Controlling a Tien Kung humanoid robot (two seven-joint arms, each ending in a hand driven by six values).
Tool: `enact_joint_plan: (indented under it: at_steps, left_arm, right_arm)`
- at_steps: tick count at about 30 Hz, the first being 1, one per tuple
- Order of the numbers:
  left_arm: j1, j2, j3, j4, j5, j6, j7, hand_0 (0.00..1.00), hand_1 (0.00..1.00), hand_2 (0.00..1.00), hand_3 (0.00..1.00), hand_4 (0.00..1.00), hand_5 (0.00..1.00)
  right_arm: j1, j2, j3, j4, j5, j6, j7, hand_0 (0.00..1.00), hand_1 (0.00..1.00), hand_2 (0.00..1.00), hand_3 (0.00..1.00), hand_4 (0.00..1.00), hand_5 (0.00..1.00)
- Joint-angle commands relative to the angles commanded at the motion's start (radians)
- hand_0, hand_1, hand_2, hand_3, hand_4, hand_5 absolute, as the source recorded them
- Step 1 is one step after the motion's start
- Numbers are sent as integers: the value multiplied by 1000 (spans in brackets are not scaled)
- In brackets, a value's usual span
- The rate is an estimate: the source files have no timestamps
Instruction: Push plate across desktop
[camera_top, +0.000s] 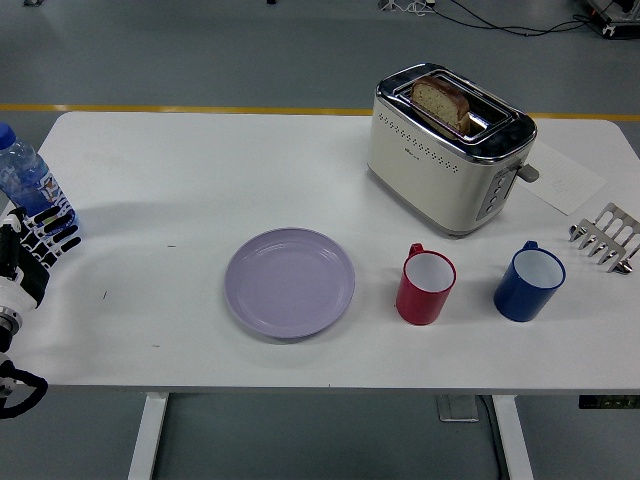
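Grey workshop floor with a yellow line runs behind the white bench (200, 170), and all eyes go to the lilac plate (290, 282), lying flat and empty toward the bench's near edge, nothing touching it. Using that plate as our marker: just to its right stands the red mug (426, 287), and beyond that mug the blue mug (529, 283). Behind and to the right of the plate sits the cream toaster (446, 150) with a slice of bread (441, 100) poking out of one slot, and far off right a small metal toast rack (605, 237) beside a sheet of paper (562, 180). Well away to the plate's left, at the bench's edge, there's a water bottle (22, 178), and right below it the left hand (35, 242), its black-and-white fingers (55, 228) extended side by side and loosely apart, gripping nothing. No right arm to be seen anywhere. My read: this is the opening approach, the push itself not begun, since hand and plate are well apart. What comes next, I'd say, calls for the hand to travel in across the bare bench toward the plate's left rim, come down low, and meet the rim squarely so the plate slides rather than tips, with that red mug close by on the far side as the thing to mind.
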Motion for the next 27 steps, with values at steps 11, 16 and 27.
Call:
enact_joint_plan:
  at_steps: [11,16,27]
  left_arm:
    - [-3,2,-9,-1,0,-3,-1,662,668,660,610,484,998]
    - [-4,2,-9,-1,0,-4,-3,662,668,660,610,484,998]
    - [-5,6,-17,-7,3,-6,-5,662,669,660,610,484,998]
  right_arm:
    - [6,-1,3,0,-4,0,1,706,708,712,624,519,229]
    - [6,-1,6,0,-7,0,2,706,708,712,624,519,229]
    - [14,-5,4,0,-1,-2,10,706,706,712,623,519,228]
